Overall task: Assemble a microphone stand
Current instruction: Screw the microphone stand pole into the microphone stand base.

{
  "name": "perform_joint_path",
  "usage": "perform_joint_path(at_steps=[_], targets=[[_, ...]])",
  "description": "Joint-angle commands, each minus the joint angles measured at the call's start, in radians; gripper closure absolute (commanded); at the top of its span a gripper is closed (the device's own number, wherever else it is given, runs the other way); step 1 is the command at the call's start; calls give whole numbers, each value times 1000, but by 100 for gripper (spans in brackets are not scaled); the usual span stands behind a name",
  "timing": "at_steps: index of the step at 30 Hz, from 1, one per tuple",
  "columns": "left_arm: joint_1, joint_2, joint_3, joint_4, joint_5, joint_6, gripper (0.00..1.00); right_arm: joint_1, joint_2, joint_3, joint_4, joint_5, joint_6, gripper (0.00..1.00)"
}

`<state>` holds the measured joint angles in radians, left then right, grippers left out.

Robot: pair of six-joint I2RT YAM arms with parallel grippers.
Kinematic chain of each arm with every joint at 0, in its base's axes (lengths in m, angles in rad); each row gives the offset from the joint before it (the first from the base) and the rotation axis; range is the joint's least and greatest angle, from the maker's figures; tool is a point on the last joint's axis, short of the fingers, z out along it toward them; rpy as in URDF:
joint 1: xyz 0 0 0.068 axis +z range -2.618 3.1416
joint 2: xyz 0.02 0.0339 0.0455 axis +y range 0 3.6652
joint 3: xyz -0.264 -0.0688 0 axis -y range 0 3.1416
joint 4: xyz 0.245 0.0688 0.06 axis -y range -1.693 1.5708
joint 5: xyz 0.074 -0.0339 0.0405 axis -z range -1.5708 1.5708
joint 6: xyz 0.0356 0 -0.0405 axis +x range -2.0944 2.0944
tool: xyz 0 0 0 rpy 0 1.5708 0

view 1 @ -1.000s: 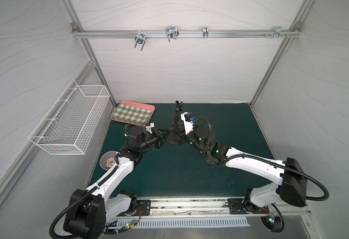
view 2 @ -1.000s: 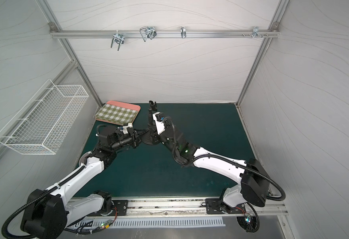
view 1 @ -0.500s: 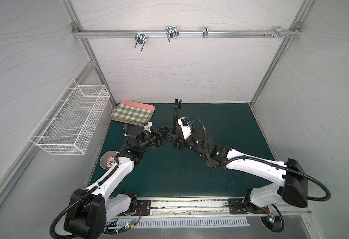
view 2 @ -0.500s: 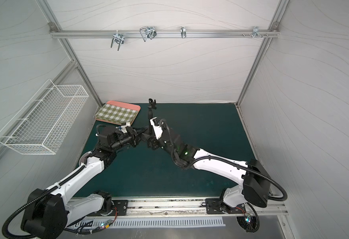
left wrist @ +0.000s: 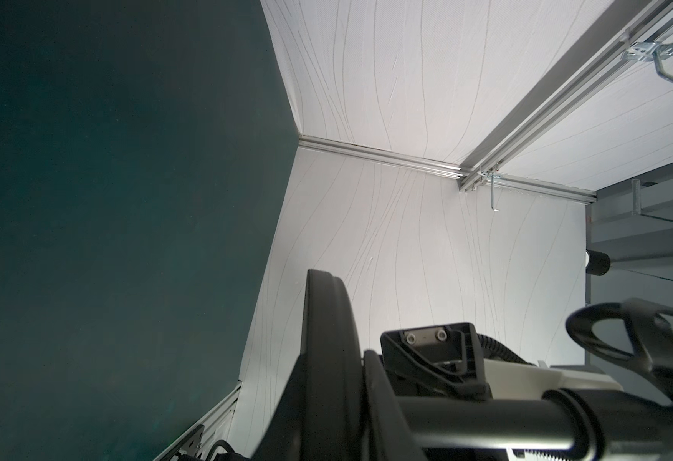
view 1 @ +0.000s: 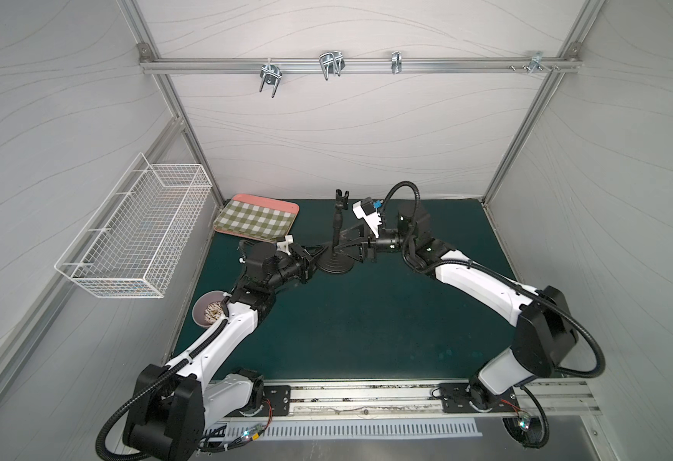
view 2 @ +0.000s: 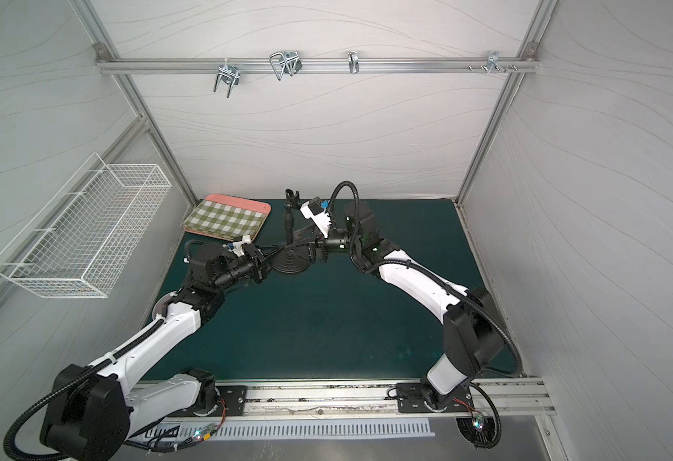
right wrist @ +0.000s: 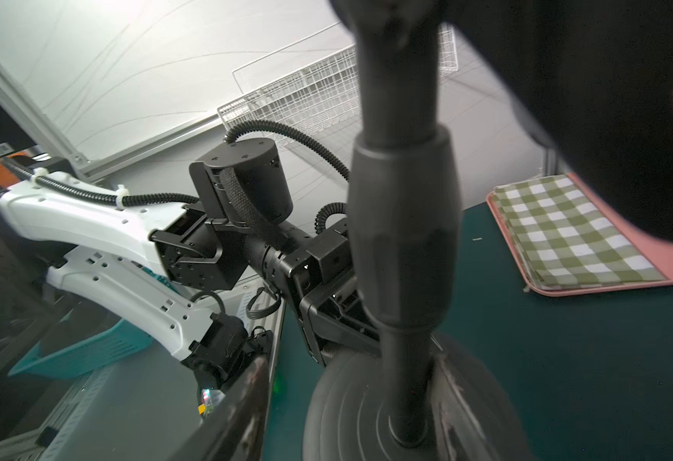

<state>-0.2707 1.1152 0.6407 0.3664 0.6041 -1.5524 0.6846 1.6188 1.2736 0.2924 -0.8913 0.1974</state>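
Note:
The black microphone stand is upright at the back of the green mat in both top views. Its thin rod (view 1: 337, 227) (view 2: 288, 223) rises from the domed disc base (view 1: 335, 264) (view 2: 290, 264) to a U-shaped clip (view 1: 341, 197). My left gripper (view 1: 314, 260) (view 2: 267, 261) is shut on the base's left rim; the left wrist view shows the disc edge (left wrist: 326, 327) pinched between the jaws. My right gripper (view 1: 346, 250) (right wrist: 346, 407) is open, its fingers (right wrist: 243, 403) straddling the rod (right wrist: 402, 239) just above the base (right wrist: 350, 419).
A pink tray with a green checked cloth (view 1: 257, 217) lies at the back left, close to the stand. A small bowl (view 1: 208, 313) sits by the mat's left edge under the left arm. A wire basket (view 1: 139, 231) hangs on the left wall. Hooks (view 1: 271, 78) hang overhead.
My right gripper let go of the rod, swung out to the right and came back low with open fingers around the rod's foot. The left gripper and the base stayed put.

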Motion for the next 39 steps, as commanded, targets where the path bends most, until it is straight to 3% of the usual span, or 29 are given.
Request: perform_joint_path(at_steps=[1, 4, 8, 11, 13, 19, 21, 25, 29, 32, 36, 39], targets=[[1, -31, 45, 112, 13, -28, 100, 3, 41, 45, 13, -113, 0, 46], [1, -35, 45, 106, 11, -25, 100, 3, 40, 31, 23, -36, -12, 56], [1, -30, 45, 105, 11, -23, 100, 13, 15, 4, 37, 43, -11, 76], [1, -23, 47, 110, 10, -25, 100, 50, -32, -33, -10, 178, -36, 87], [1, -23, 48, 111, 9, -25, 100, 92, -77, -73, -42, 300, -54, 93], [1, -11, 53, 111, 10, -24, 100, 275, -201, -202, -29, 727, -38, 96], [1, -6, 56, 112, 11, -23, 100, 362, -217, -206, -53, 953, 6, 96], [1, -6, 61, 112, 12, -24, 100, 509, -190, -190, -24, 1318, 20, 90], [1, -10, 62, 106, 11, -21, 100, 576, -129, -126, -38, 1522, 57, 90], [1, -11, 63, 101, 11, -19, 100, 590, -101, -94, -68, 1565, 87, 88], [1, -12, 60, 104, 10, -21, 100, 581, -126, -104, -83, 1525, 54, 54], [1, -15, 60, 106, 10, -22, 100, 515, -205, -167, -95, 1301, 23, 35]])
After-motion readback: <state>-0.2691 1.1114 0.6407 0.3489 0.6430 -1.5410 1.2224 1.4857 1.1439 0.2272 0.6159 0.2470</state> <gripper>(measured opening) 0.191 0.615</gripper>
